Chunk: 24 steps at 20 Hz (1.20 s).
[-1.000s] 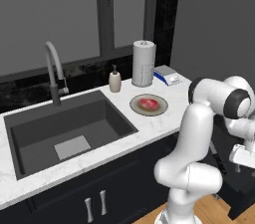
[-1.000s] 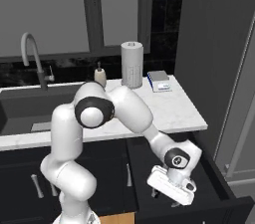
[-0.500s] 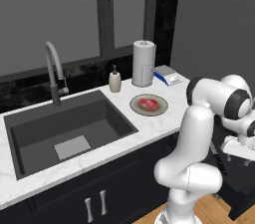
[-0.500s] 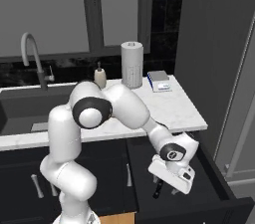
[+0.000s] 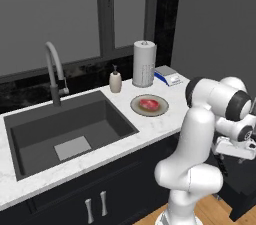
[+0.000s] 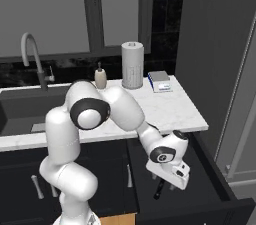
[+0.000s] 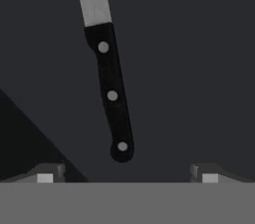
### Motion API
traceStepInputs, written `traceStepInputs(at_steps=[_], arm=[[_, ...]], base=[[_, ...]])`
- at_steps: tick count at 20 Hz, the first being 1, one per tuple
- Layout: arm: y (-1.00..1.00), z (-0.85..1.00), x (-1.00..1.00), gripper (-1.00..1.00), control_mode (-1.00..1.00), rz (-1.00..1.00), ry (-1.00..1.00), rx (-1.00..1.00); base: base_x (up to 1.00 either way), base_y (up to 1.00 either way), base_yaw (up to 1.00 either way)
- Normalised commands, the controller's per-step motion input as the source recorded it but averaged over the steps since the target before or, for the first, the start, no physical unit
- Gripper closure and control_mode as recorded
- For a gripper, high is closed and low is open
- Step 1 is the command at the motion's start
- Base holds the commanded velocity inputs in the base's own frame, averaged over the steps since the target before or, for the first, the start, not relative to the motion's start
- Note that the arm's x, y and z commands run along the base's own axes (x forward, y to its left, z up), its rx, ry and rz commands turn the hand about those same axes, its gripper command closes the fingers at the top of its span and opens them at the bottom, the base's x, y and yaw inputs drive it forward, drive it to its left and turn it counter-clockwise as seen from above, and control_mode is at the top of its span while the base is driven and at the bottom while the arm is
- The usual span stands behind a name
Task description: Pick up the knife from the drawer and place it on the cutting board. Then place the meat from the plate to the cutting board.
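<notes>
Gripper over the knife in the drawer

The gripper (image 7: 127, 172) hangs with jaws wide apart above the knife (image 7: 110, 93), which lies flat on the drawer (image 6: 210, 189) floor, its handle end between the fingertips, untouched.

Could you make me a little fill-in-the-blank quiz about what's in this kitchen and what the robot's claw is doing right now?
1. The knife lies inside the open ____.
2. The claw hangs over the knife with its jaws ____.
3. The meat rests on the round ____.
4. Between the soap bottle and the small scale stands a roll of ____ towels.

Missing words: drawer; open; plate; paper
</notes>
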Motion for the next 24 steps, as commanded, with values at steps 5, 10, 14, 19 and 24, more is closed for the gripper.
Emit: traceStepInputs(at_steps=[5,10,14,19,24], arm=[[0.00,-0.14,0.15,-1.00,-1.00,0.00,0.01,-0.01],[0.01,-0.04,0.28,-1.00,-1.00,0.00,0.03,0.00],[-0.03,-0.16,0.34,-1.00,-1.00,0.02,0.02,0.00],[-0.06,-0.35,0.32,-1.00,-1.00,0.04,0.02,0.00],[-0.21,-0.30,0.11,-1.00,-1.00,0.02,0.00,0.00]], base=[[0.00,0.00,0.00],[0.00,0.00,0.00],[0.00,0.00,0.00],[0.00,0.00,0.00],[0.00,0.00,0.00]])
